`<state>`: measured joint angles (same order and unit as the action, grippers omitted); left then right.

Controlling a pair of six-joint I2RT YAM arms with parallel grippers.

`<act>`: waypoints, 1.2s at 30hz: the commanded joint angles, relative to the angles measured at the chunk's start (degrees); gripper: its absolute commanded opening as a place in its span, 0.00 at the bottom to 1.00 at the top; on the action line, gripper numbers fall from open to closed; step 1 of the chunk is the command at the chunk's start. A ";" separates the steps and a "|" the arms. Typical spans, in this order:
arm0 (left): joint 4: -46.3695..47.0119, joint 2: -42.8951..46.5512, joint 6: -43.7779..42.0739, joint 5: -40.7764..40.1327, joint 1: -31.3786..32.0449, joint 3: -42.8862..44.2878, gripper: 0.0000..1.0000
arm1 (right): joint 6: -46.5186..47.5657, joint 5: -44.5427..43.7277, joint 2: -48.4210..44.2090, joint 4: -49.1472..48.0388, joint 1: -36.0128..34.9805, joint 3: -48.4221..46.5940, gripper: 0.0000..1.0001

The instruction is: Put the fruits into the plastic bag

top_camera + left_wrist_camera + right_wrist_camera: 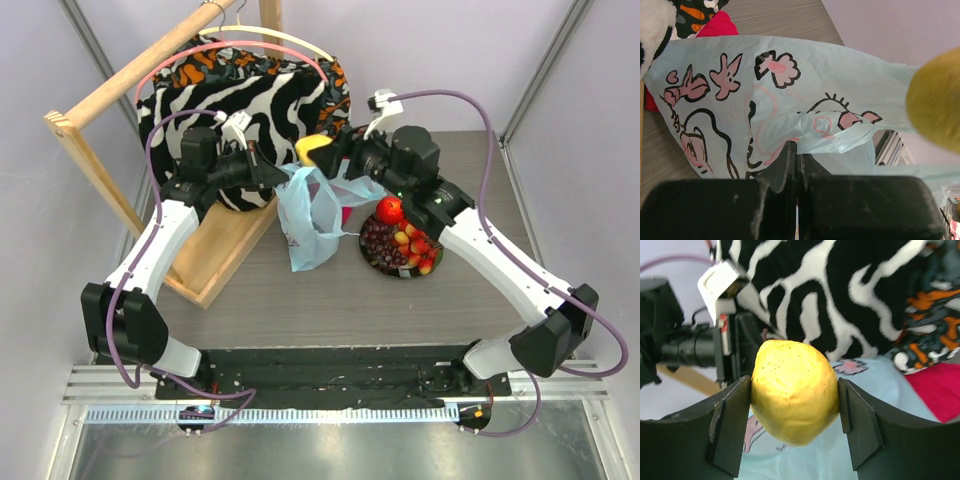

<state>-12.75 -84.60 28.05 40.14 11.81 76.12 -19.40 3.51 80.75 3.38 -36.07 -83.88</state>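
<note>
Right gripper around speckled yellow fruit

The tabletop is grey with a wood grain running left to right. At 9 o'clock a pale wooden frame lies on it, its flat base on the surface and its long bars rising toward 10 o'clock. At 11 o'clock sits a zebra-striped fabric, bulky and rounded. Near the centre the lower end of the light-blue plastic bag meets the surface. Just behind it, toward 12 o'clock, a bit of red cloth shows. At 3 o'clock, just beside the bag, stands a dark round plate holding a red apple, dark grapes and small red-yellow balls.
</note>
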 commanded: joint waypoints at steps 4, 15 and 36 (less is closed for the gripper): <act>0.80 2.59 -0.46 0.03 -0.48 0.26 0.00 | 2.70 5.80 -0.59 6.11 -4.17 -1.04 0.01; 1.59 2.77 0.16 0.29 -0.48 0.00 0.00 | 1.65 -7.97 -0.25 13.05 -9.36 3.64 0.01; 3.70 2.60 2.00 3.71 -0.74 -0.44 0.00 | 3.58 -16.97 7.75 16.76 -7.87 -0.15 0.01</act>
<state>-12.47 -83.09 28.58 41.23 11.49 76.03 -15.07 -20.67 87.07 26.17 -43.51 -81.14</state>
